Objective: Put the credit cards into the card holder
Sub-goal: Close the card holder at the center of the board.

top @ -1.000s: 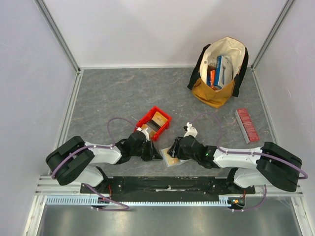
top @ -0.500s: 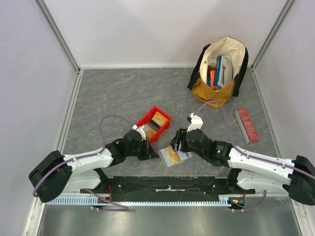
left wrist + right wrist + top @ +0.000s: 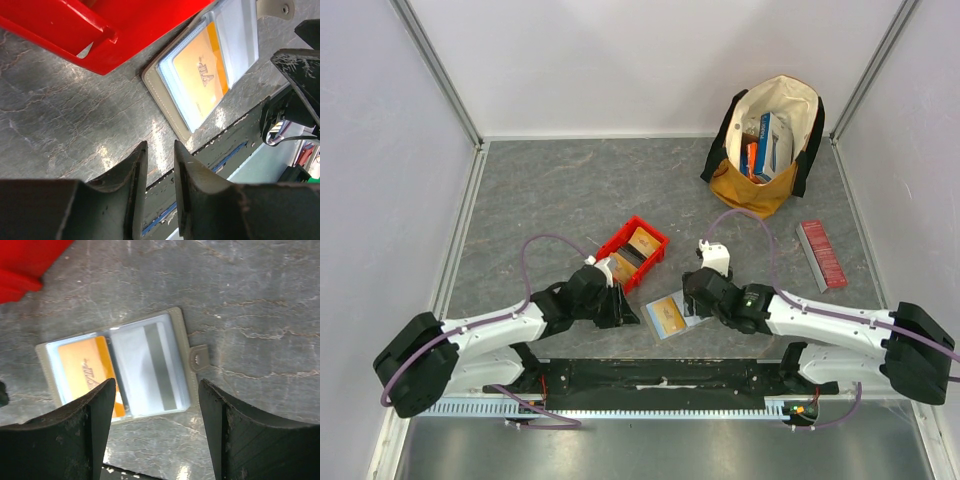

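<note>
Card holder (image 3: 167,106) open, orange card (image 3: 200,70) sleeved.

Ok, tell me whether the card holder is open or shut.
Open: the card holder lies spread flat, an orange card and an empty clear sleeve showing inside.

Open card holder (image 3: 198,359), orange card (image 3: 85,371), empty clear sleeve inside
</note>
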You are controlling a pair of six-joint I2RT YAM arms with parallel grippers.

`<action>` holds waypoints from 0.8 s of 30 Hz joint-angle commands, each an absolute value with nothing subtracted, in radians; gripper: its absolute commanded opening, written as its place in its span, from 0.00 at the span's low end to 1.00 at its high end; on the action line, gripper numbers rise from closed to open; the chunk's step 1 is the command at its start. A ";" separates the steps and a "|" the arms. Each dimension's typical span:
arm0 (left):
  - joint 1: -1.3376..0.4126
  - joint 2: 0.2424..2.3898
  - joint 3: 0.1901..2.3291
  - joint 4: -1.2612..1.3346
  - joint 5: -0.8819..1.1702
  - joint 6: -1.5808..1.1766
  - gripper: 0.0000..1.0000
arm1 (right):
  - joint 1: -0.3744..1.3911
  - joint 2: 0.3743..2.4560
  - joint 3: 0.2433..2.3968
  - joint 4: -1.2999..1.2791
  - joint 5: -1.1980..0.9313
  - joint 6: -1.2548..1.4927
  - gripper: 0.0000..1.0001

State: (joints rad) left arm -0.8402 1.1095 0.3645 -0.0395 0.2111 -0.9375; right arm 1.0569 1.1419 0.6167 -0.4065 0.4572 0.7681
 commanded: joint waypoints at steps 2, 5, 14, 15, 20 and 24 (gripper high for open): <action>-0.847 1.085 0.350 -0.005 0.224 -0.954 0.34 | 1.057 1.173 0.663 -0.449 0.564 0.738 0.75; -0.847 1.091 0.333 0.043 0.245 -0.965 0.35 | 1.051 1.196 0.660 -0.431 0.578 0.724 0.75; -0.851 1.120 0.298 0.121 0.290 -1.003 0.39 | 0.939 1.262 0.629 -0.324 0.480 0.631 0.53; -0.851 1.127 0.293 0.135 0.293 -1.011 0.39 | 0.924 1.261 0.627 -0.321 0.462 0.621 0.46; -0.854 1.152 0.281 0.170 0.302 -1.032 0.40 | 0.917 1.212 0.589 -0.299 0.401 0.615 0.23; -0.856 1.155 0.273 0.176 0.299 -1.039 0.41 | 0.917 1.174 0.548 -0.301 0.370 0.650 0.10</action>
State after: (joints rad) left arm -0.8501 1.1519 0.2859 0.1165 0.2779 -1.0023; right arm 0.9173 1.2221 0.5858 -0.3271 0.4179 0.6331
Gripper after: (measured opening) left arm 0.405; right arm 0.131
